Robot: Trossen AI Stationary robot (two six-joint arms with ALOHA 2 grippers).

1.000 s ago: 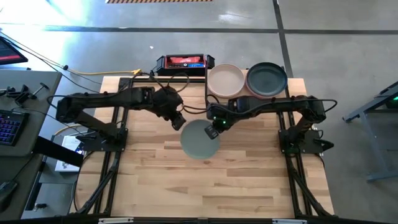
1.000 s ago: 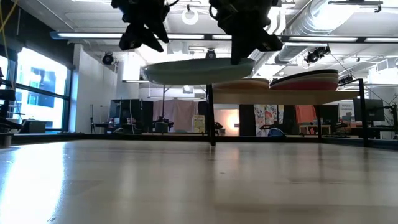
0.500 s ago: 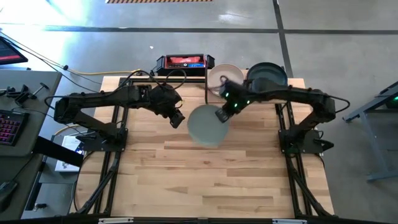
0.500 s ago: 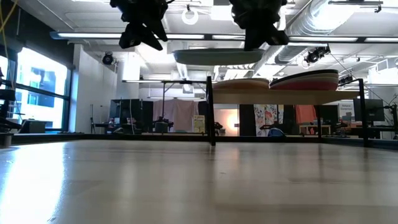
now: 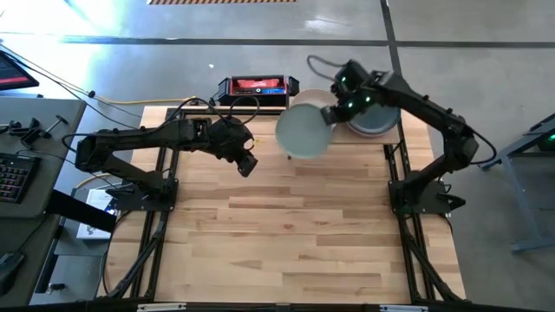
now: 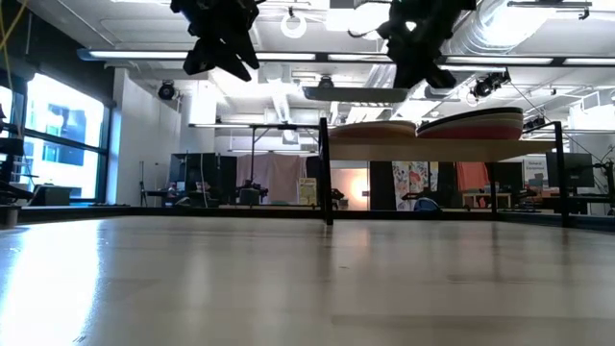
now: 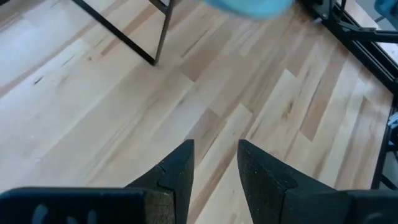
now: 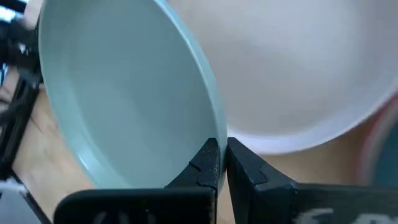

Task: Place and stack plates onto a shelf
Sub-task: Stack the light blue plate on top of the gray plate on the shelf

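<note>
My right gripper (image 5: 330, 113) is shut on a sage green plate (image 5: 303, 132) and carries it over the left end of the shelf (image 6: 452, 151), which stands at the table's far edge. In the low view the plate (image 6: 356, 93) floats above a pale stack of plates (image 6: 375, 128) resting on the shelf. A second stack with a charcoal plate on top (image 5: 375, 114) sits on the shelf's right half. My left gripper (image 5: 247, 165) hovers open over the table, left of the shelf, touching nothing. My right gripper pinches the sage plate's rim (image 8: 213, 132) on the side nearest the shelf, one finger (image 8: 205, 163) on the inner side of the rim and the other on the outer. It comes at the rim from the table's right, slanting down. The plate is lifted clear and roughly level (image 6: 327, 93).
A black-and-red box (image 5: 253, 87) lies at the far edge, left of the shelf. The shelf's thin black post (image 6: 325, 168) stands below the carried plate. Bare plank tabletop (image 5: 295, 234) stretches toward the near edge.
My right gripper has carried the sage plate from the table's middle up and toward the far edge, over the shelf's left stack. The plate rose from just above shelf height to well above the stacks and stayed level. My left gripper has kept its place.
</note>
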